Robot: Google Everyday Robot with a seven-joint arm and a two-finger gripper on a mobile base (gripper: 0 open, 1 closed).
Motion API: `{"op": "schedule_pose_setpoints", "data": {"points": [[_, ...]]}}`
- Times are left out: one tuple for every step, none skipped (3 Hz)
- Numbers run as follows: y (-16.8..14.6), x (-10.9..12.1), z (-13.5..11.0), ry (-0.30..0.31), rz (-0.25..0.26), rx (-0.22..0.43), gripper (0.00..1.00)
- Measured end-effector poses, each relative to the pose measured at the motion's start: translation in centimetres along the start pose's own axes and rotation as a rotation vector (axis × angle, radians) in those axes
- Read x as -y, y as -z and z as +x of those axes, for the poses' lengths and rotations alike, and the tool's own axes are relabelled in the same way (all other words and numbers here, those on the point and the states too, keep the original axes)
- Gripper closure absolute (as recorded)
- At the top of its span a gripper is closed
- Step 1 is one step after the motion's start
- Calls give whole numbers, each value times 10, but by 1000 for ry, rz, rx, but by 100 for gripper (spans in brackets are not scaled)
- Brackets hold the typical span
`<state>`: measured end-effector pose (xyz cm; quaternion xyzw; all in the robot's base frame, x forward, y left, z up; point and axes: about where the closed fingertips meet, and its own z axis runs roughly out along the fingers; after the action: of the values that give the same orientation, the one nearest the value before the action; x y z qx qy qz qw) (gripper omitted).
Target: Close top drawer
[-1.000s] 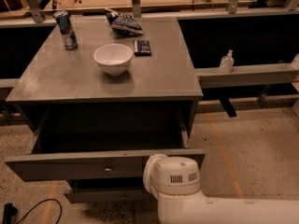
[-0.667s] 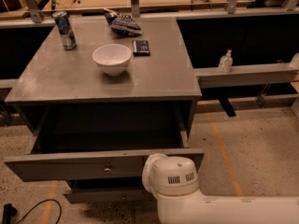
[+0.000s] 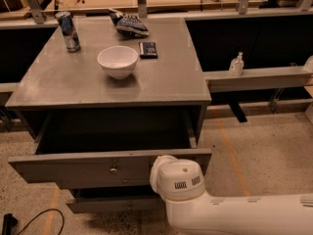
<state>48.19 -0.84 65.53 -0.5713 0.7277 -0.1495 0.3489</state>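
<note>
The top drawer [image 3: 73,168] of the grey cabinet stands pulled far out, and its dark inside is open to view. Its flat grey front has a small round metal knob [image 3: 113,169] at the centre. My white arm [image 3: 234,214] reaches in from the lower right. Its rounded end housing [image 3: 178,180] sits against the right part of the drawer front. My gripper [image 3: 164,166] is at that end, right at the drawer front, mostly hidden by the housing.
The cabinet top [image 3: 161,82] holds a white bowl [image 3: 118,60], a can [image 3: 67,30], a dark snack bag [image 3: 128,24] and a small black object [image 3: 148,49]. A lower drawer [image 3: 112,204] sticks out slightly below. A sanitizer bottle [image 3: 236,64] stands on a ledge at the right. A black cable [image 3: 29,222] lies on the floor at the left.
The drawer front has shifted a little toward the cabinet, and my arm's end has moved in with it.
</note>
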Motion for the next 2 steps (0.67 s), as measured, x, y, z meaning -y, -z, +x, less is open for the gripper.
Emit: {"op": "schedule_pose_setpoints", "data": {"points": [[-9, 8, 3, -20, 19, 1, 100], [-22, 16, 2, -12, 37, 19, 100]]}}
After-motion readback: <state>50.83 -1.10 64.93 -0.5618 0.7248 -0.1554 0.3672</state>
